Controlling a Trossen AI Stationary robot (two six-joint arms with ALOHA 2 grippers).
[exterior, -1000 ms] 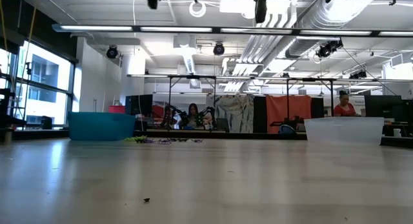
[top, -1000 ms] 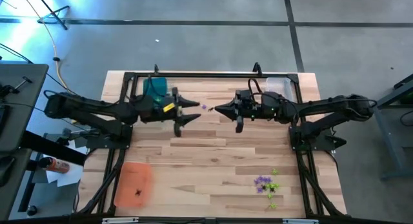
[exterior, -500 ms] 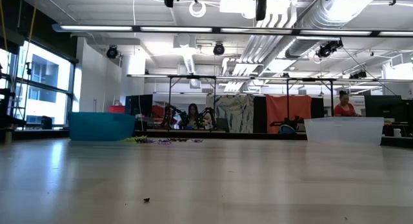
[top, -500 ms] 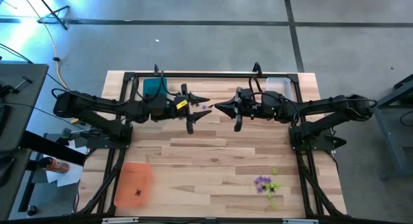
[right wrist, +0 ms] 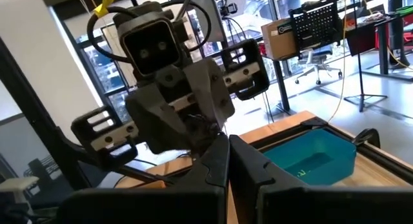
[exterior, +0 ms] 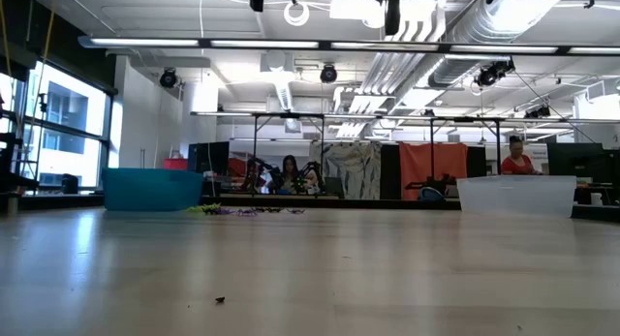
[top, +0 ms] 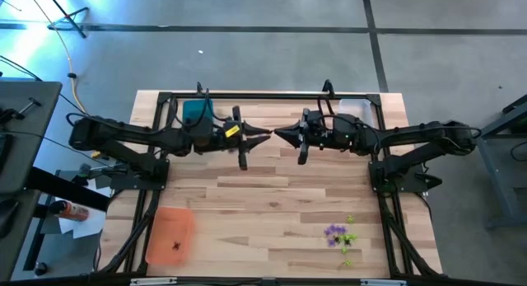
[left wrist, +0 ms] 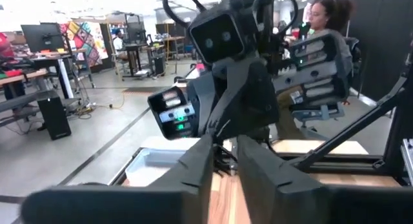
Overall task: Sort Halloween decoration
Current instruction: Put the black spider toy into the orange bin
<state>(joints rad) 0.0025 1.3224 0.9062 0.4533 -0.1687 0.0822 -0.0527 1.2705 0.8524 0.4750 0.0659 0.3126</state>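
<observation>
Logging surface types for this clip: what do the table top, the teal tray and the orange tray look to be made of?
Table top: pale wood planks, matte, going by grain and seams. Teal tray: likely opaque plastic with a smooth, slightly glossy wall. Orange tray: probably translucent plastic, as the wood tone shows faintly through it.

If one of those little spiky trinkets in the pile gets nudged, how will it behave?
Each trinket in the pile looks tiny and thin-legged, so probably very light and easily scattered. The spikes likely snag neighbours, dragging several along. It seems unlikely to roll far on the table.
</observation>
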